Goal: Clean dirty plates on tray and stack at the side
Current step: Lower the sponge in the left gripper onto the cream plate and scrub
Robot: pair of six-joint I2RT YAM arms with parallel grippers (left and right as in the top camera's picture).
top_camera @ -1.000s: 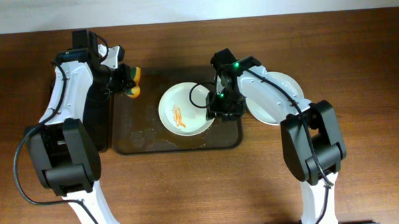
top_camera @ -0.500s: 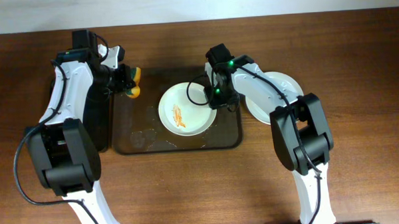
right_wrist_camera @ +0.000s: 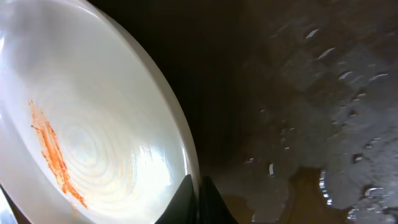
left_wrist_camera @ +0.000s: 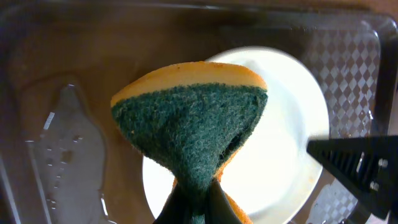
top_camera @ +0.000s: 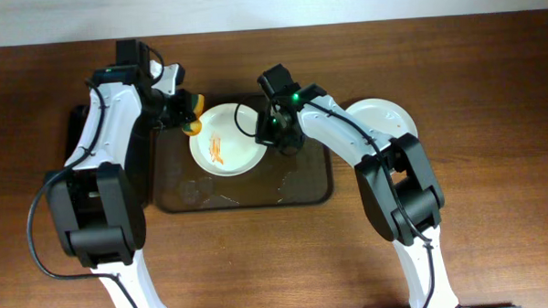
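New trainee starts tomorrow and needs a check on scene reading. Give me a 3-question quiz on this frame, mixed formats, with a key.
1. Fill in: the smear on the plate is ___ in colour.
2. True or false: the left tool holds a sponge.
3. The right tool is shut on: A) the sponge B) the plate's rim C) nothing.

Key: 1 orange; 2 true; 3 B.
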